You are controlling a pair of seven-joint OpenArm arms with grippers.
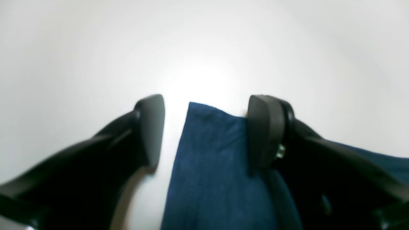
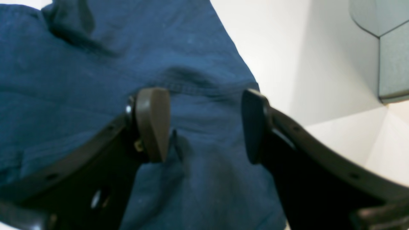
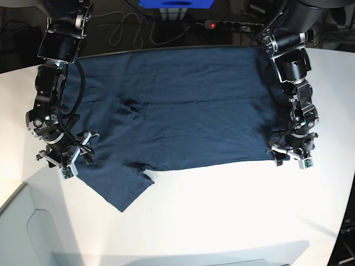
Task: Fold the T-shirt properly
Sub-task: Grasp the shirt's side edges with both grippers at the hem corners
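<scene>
the t-shirt [image 3: 183, 105] lies spread flat on the white table [image 3: 222, 210], one sleeve trailing toward the near edge. the right gripper [image 2: 204, 127] hangs over the shoulder where that sleeve joins with its jaws apart, cloth under the gap; wrinkles there could make it pinch two layers or only a crease. the left gripper [image 1: 206, 131] stands with jaws apart at the hem corner, one finger [image 1: 150, 127] off the cloth, so a close could miss the edge. farther back, cables [image 3: 133, 27] and a power strip [image 3: 233, 25] sit clear of the work.
</scene>
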